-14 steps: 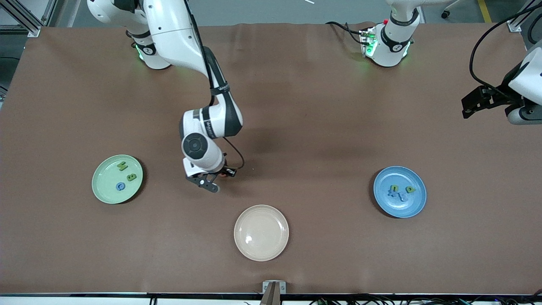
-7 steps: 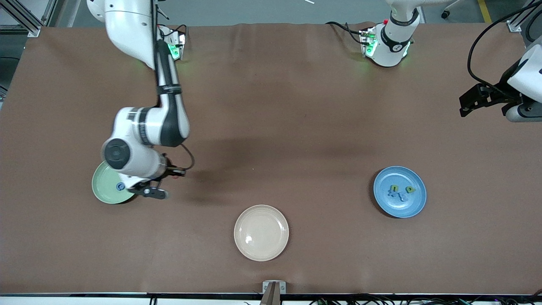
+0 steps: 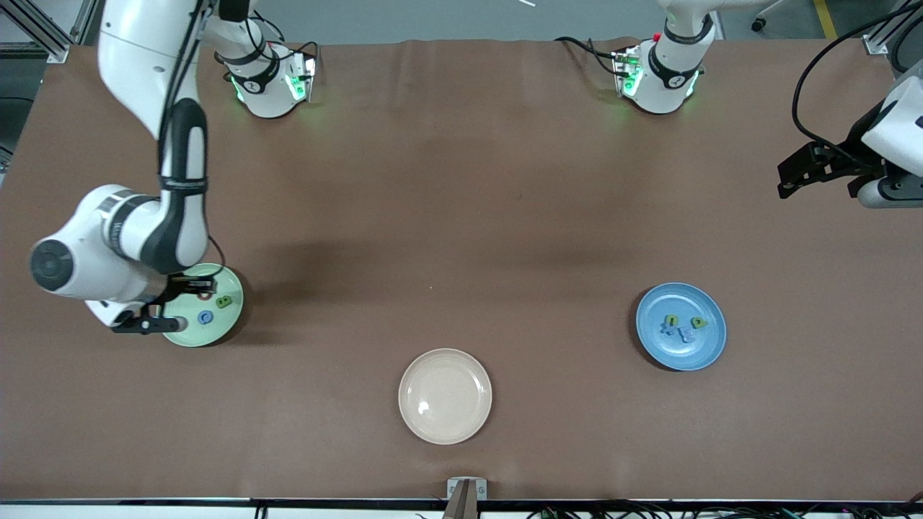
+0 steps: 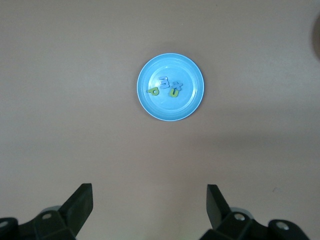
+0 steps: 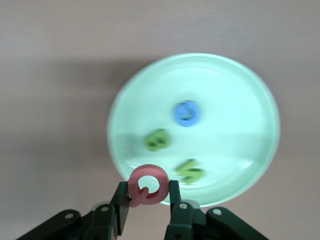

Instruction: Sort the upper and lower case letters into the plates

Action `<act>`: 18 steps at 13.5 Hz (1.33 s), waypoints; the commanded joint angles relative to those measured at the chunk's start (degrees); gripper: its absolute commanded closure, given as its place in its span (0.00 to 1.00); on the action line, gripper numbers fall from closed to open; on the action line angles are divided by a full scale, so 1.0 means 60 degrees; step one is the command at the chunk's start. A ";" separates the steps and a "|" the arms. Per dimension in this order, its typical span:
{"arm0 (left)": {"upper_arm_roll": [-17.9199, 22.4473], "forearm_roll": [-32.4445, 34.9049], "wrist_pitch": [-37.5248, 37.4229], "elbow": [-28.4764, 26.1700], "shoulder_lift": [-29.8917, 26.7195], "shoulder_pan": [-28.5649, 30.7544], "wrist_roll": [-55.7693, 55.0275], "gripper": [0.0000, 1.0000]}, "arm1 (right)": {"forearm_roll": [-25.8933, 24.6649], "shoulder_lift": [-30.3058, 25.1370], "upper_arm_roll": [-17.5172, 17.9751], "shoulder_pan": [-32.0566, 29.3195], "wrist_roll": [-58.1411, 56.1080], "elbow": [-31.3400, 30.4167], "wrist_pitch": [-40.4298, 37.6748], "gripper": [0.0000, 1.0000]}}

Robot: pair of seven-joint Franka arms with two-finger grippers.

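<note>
My right gripper (image 5: 148, 188) is shut on a red ring-shaped letter (image 5: 150, 173) and hangs over the rim of the mint green plate (image 5: 230, 100). That plate holds a blue letter (image 5: 187, 113) and two green letters (image 5: 156, 140) (image 5: 190, 171). In the front view the right hand (image 3: 137, 323) covers part of the mint plate (image 3: 195, 336). The blue plate (image 3: 703, 349) at the left arm's end holds two green letters (image 4: 153, 91) (image 4: 173, 92) and two blue letters (image 4: 165, 82) (image 4: 178, 85). My left gripper (image 4: 150, 200) waits open and empty, high above the table near that plate (image 4: 170, 109).
A cream-beige plate (image 3: 445, 436) with nothing in it lies near the front edge, midway between the two coloured plates. The brown table cover (image 3: 461, 216) is bare around the plates. Both arm bases (image 3: 270, 86) (image 3: 660, 79) stand along the edge farthest from the front camera.
My right arm has swung from the table's middle to the mint green plate, carrying the red letter. The left arm has barely moved.
</note>
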 commanded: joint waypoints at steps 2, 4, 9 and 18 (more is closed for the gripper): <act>0.0025 -0.0189 0.0141 -0.0245 -0.0336 0.0044 -0.0023 0.00 | 0.0147 0.0004 0.0911 -0.1356 -0.1218 -0.0117 0.0586 0.89; -0.0005 -0.0189 0.0156 -0.0216 -0.0336 0.0030 -0.0024 0.00 | 0.0147 0.0166 0.1716 -0.2176 -0.1541 -0.0102 0.1099 0.89; -0.0005 -0.0189 0.0258 -0.0231 -0.0336 0.0030 -0.0038 0.00 | 0.0089 0.0765 0.2042 -0.2502 -0.1601 -0.0043 0.1804 0.89; -0.0034 -0.0189 0.0420 -0.0245 -0.0336 0.0015 -0.0082 0.00 | 0.0118 0.0928 0.2262 -0.2517 -0.1557 -0.0043 0.2230 0.69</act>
